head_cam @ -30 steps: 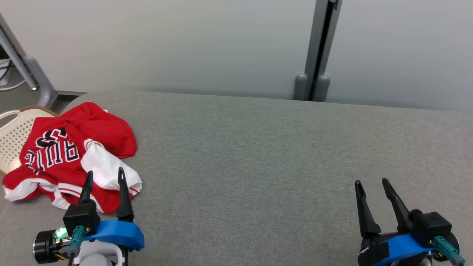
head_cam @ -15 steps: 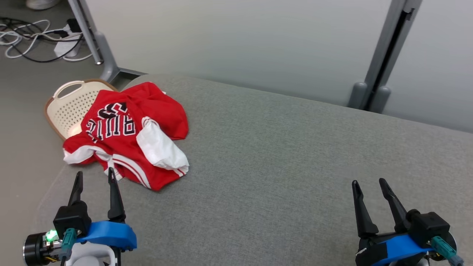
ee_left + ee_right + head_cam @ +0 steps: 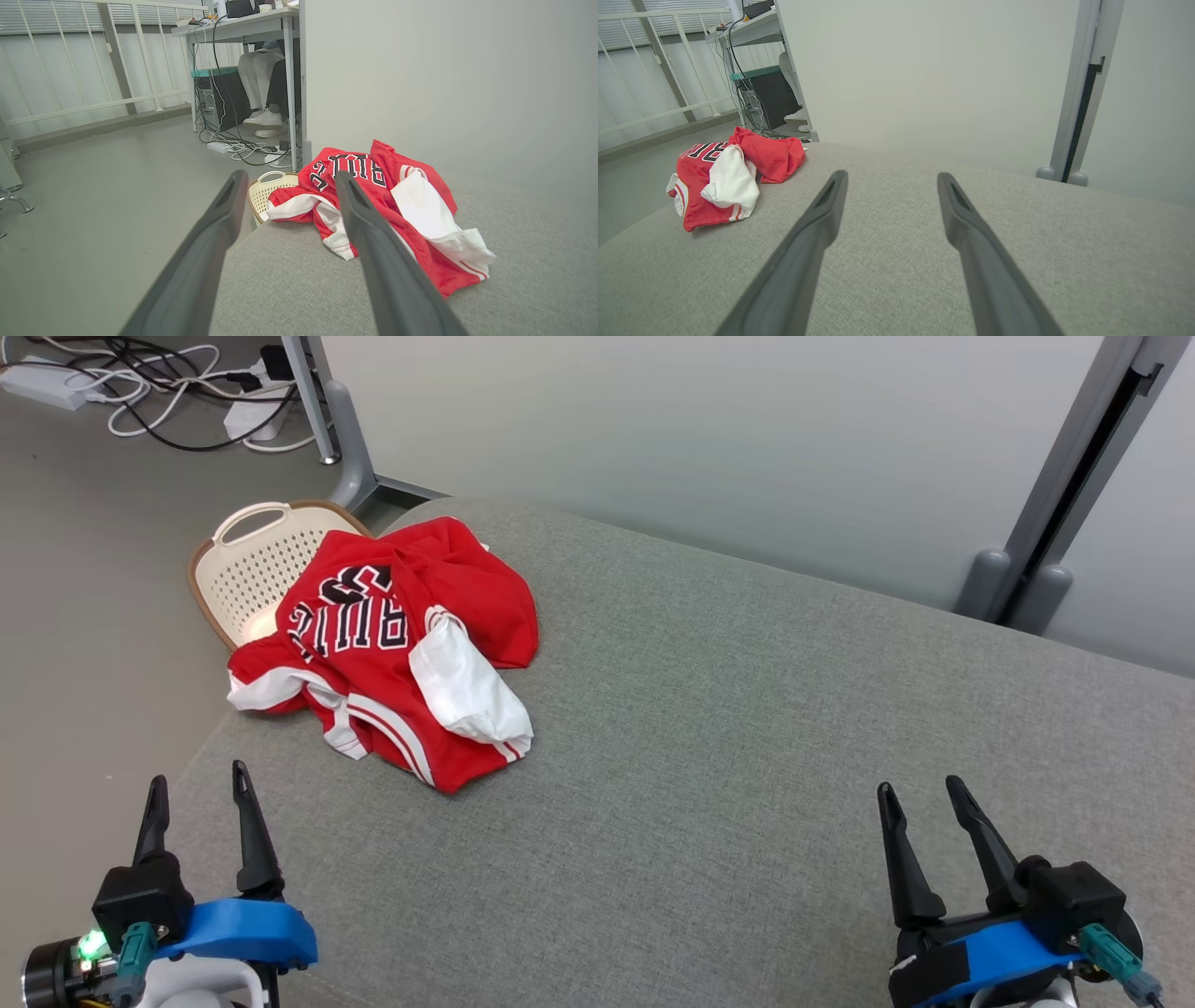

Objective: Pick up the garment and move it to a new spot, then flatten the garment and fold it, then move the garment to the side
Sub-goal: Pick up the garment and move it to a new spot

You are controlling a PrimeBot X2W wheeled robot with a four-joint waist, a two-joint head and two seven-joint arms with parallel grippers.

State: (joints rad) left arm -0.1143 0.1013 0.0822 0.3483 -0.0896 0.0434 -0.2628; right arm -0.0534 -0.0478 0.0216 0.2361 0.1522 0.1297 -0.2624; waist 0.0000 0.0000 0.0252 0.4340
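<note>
Step 1, the pick-up, was in hand; no grasp yet. L gripper (image 3: 197,775) had its fingers spread, nothing between them. R gripper (image 3: 919,786) was likewise spread & empty. The garment (image 3: 392,644) lay crumpled ahead of the L gripper, a bit to its right, clear of the tips, and well off to the R gripper's left. Its far side lapped over the cushion (image 3: 747,709) edge onto a basket (image 3: 245,555). Next move, prob.: L arm fwd & down onto a raised fold, e.g. the white part nearest, then close. R arm looked too far off w/o a reach across.
</note>
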